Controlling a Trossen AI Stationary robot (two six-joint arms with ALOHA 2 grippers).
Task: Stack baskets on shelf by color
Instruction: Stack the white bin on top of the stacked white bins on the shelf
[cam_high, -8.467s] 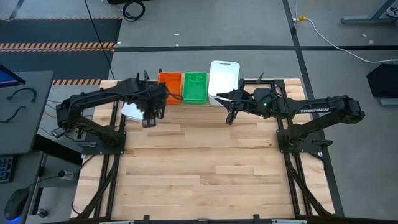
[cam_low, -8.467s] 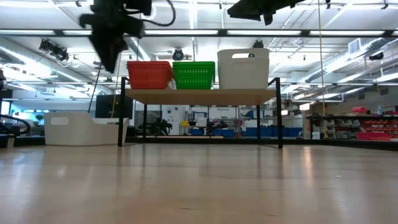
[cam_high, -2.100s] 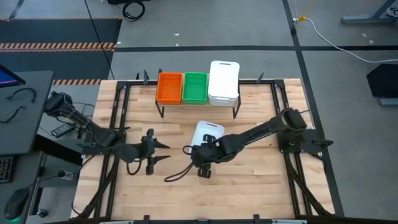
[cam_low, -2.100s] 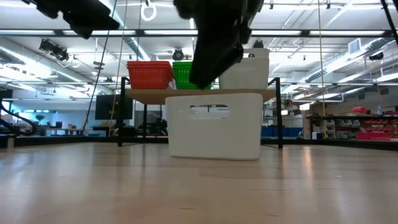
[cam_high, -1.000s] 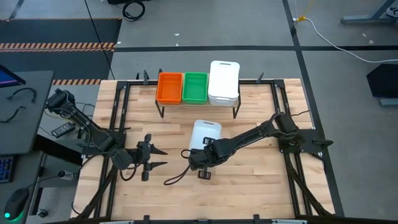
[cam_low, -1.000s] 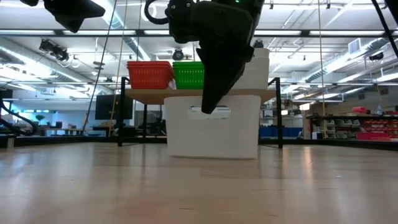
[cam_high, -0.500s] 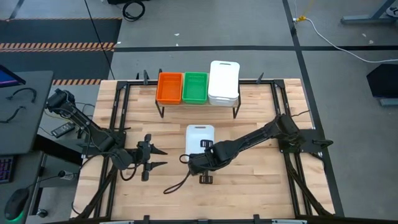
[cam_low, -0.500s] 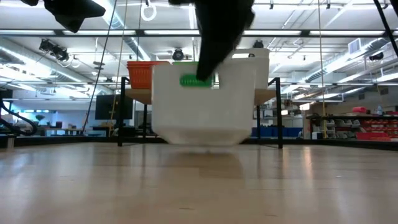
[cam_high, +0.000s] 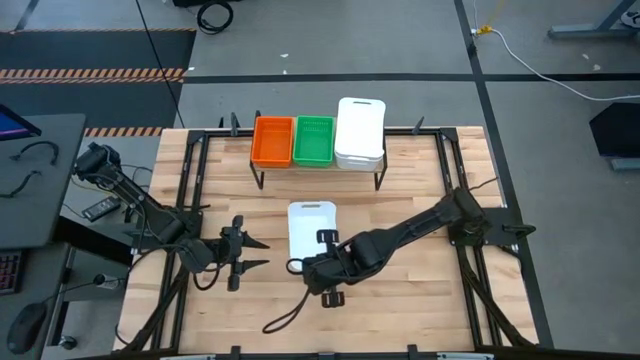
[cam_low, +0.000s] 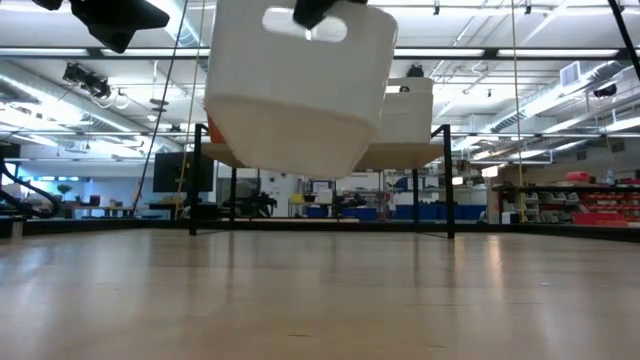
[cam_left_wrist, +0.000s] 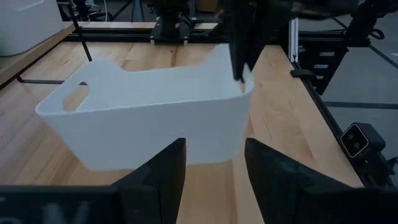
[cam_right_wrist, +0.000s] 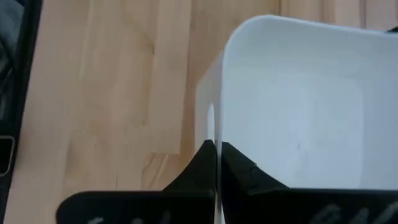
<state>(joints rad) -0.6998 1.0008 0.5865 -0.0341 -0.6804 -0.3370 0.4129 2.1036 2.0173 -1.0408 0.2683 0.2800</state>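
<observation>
A white basket (cam_high: 311, 227) hangs in the air over the table's middle; in the low view the basket (cam_low: 300, 90) is tilted, clear of the tabletop. My right gripper (cam_high: 323, 241) is shut on its near end. My left gripper (cam_high: 258, 254) hovers open left of it, pointing at the basket's long side (cam_left_wrist: 155, 118). On the shelf (cam_low: 400, 152) at the far edge stand orange baskets (cam_high: 272, 140), green baskets (cam_high: 313, 140) and white baskets (cam_high: 360, 132). I cannot tell how many are nested in each pile. My right gripper (cam_right_wrist: 216, 149) pinches the white basket's near end wall (cam_right_wrist: 210, 124) at its rim, close to the handle slot. One finger is inside the basket and one outside. The fingers come from above, slanting from the table's right. The basket is lifted clear and hangs tilted below them.
Black frame rails (cam_high: 190, 215) run along the table's left and right sides. A dark cable (cam_high: 285, 305) loops down from my right arm onto the wood near the table's middle. The shelf's thin black legs (cam_high: 378, 180) stand on the table at the far edge.
My right gripper has risen and moved toward the table's near-left, keeping its hold. The white basket, which stood on the table a second ago, is now lifted clear and tipped, and has shifted left and nearer with the gripper.
</observation>
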